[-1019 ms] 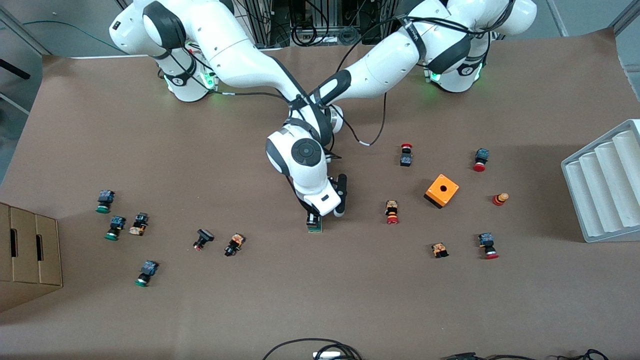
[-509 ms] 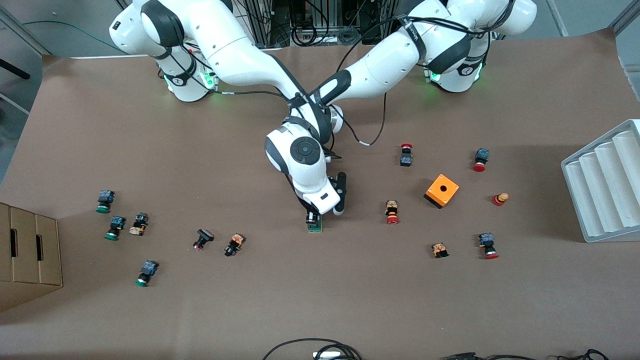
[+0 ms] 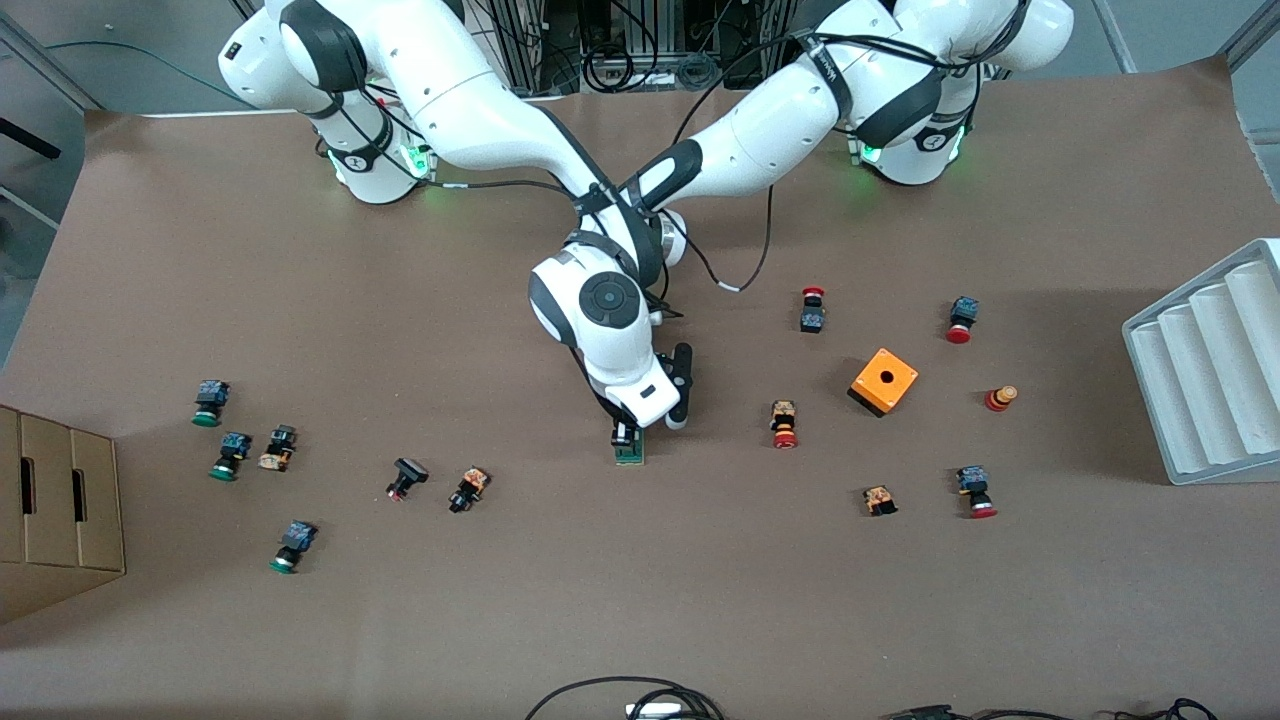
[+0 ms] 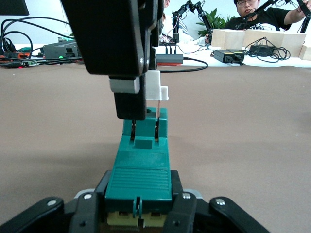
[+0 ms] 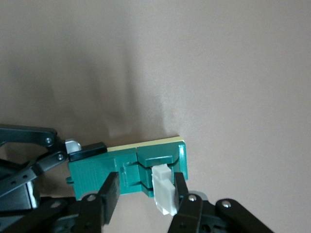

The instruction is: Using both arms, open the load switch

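Viewing the load switch near mid-table, I find its long axis running from the robots' bases toward the front camera. My left gripper is clamped on the end of the green body toward the bases. My right gripper stands over the camera-side end, one finger at each side of the white sliding piece; I cannot tell whether they pinch it. I judge the pull must follow that axis.

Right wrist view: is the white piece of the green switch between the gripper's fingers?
Yes, the white piece of the green switch sits between the right gripper's two black fingers.
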You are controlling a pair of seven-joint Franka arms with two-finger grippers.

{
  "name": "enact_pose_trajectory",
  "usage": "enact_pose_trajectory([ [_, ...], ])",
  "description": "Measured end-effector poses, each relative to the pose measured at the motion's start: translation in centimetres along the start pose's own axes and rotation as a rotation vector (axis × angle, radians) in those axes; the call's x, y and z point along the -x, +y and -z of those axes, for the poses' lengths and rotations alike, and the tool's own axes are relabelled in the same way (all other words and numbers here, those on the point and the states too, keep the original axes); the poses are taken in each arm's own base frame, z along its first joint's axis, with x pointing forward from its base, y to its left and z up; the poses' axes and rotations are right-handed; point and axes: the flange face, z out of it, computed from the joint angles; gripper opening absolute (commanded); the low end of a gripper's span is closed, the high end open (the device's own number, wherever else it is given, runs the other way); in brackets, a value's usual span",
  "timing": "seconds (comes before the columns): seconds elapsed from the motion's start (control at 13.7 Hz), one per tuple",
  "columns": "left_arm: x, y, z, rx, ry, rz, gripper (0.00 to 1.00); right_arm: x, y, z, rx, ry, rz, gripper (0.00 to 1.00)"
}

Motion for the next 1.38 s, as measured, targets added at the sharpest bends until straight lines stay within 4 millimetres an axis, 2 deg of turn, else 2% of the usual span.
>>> enact_pose_trajectory([
  [1.38,0.0,0.0,0.0,0.0,0.0,0.0,0.39,0.6,-1.3,0.5,-0.032,0.0,-0.001,0.5],
])
